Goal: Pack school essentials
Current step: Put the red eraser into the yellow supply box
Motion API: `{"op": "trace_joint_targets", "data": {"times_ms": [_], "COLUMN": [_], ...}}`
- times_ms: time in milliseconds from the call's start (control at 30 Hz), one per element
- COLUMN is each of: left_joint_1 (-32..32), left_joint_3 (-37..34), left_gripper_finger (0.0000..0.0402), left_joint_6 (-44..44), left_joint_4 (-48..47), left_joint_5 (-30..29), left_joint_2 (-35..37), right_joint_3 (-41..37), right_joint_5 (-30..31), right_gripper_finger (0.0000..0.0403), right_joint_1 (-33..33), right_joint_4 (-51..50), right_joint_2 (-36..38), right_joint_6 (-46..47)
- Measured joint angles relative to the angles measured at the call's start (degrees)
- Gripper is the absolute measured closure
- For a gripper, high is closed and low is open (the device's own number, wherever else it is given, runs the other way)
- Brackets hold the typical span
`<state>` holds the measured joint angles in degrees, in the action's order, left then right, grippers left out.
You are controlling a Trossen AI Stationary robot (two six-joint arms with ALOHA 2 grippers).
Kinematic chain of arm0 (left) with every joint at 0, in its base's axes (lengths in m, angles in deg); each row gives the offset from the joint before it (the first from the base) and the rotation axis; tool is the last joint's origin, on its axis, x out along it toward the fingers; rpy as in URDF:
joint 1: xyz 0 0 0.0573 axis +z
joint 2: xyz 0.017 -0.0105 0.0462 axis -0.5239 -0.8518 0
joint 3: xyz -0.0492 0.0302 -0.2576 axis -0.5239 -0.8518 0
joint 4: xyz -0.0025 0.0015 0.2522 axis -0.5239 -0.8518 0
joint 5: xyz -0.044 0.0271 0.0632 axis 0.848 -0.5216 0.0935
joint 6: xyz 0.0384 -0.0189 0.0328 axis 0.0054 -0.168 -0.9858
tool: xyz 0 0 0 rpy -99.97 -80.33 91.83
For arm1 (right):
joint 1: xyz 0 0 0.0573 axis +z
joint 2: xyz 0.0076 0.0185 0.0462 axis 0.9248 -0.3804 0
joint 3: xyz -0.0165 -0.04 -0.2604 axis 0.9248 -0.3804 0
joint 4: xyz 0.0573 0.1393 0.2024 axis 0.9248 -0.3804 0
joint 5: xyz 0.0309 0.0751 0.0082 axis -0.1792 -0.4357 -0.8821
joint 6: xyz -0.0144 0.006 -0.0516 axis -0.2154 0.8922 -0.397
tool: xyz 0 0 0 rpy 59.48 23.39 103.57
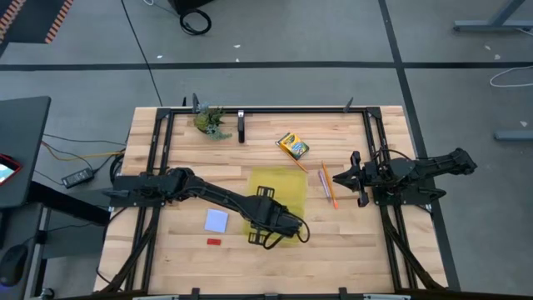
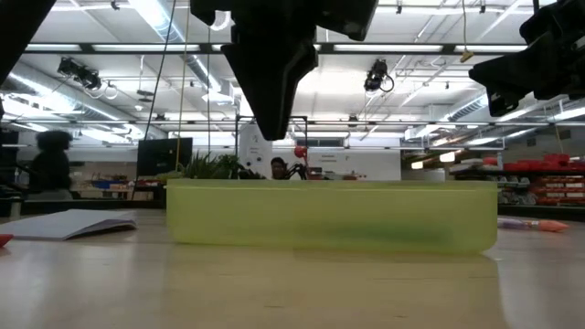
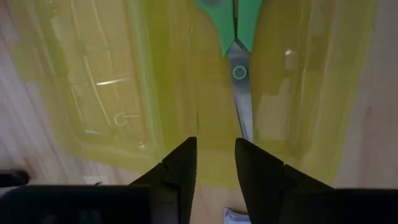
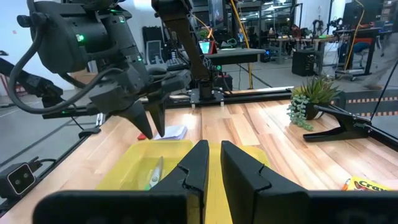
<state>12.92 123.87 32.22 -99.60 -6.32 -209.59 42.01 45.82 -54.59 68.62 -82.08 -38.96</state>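
Note:
The green-handled scissors [image 3: 235,37] lie inside the translucent yellow case [image 1: 268,179], blades toward my left gripper; they also show in the right wrist view [image 4: 153,174]. My left gripper [image 3: 216,146] hovers over the case's near end [image 1: 279,225], fingers pointing down, slightly open and empty. My right gripper [image 4: 214,152] waits slightly open at the table's right [image 1: 341,177]. The crayon box [image 1: 293,146], orange pencil [image 1: 329,185], purple pen [image 1: 321,180], pale blue note pad [image 1: 216,220] and red eraser [image 1: 215,242] lie flat on the table.
A leafy green clump [image 1: 212,121] sits at the far edge by a black clamp [image 1: 241,125]. A black frame [image 1: 266,109] borders the table. In the low view the case wall [image 2: 329,215] stands in front, the note pad [image 2: 73,222] to its left.

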Motion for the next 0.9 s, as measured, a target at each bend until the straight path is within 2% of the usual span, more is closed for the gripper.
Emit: {"op": "trace_joint_targets", "data": {"times_ms": [567,900], "left_joint_1": [-0.31,-0.97], "left_joint_3": [-0.04,-0.06], "left_gripper_finger": [0.0292,0.0292], "left_joint_6": [0.22,1.77], "left_joint_4": [-3.70,-9.02], "left_joint_5": [-1.65,-3.75], "left_joint_2": [1.95,2.69], "right_joint_3": [0.00,-0.01], "right_joint_5": [0.00,0.00], "right_gripper_finger": [0.0352,0.0352], "right_joint_1": [0.01,0.00], "right_joint_4": [0.00,-0.04], "right_joint_2": [0.00,0.00], "right_joint_6": [0.00,-0.01]}}
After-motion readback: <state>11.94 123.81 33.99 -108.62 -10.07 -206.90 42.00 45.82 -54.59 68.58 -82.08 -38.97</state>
